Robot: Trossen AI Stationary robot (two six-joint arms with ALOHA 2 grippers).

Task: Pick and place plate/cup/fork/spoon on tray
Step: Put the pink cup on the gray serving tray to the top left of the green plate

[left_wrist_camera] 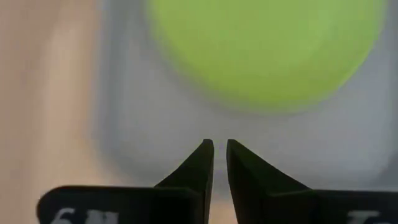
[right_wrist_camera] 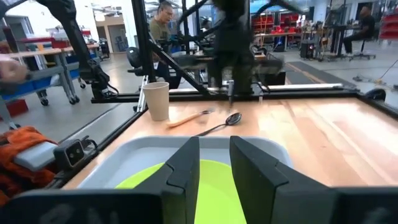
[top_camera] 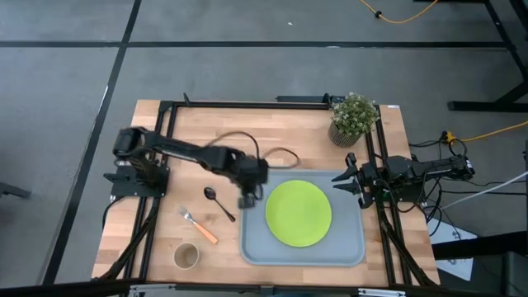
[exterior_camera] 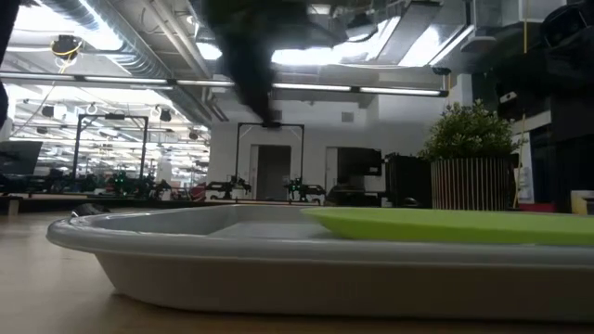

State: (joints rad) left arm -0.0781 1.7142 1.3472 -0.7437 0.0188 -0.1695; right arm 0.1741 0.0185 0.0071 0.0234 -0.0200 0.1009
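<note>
The left gripper [top_camera: 249, 198] hangs over the tray's [top_camera: 256, 247] near-left edge, jaws nearly together, seemingly empty. The plate [top_camera: 299, 213] lies flat in the tray. The right gripper [top_camera: 345, 183] waits beside the tray, jaws apart.

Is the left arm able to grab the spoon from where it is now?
Probably yes. The left gripper hovers over the tray's edge, holding nothing, and the spoon lies on bare table right beside it. The fork is a bit farther away, and it lies off to the side.
</note>
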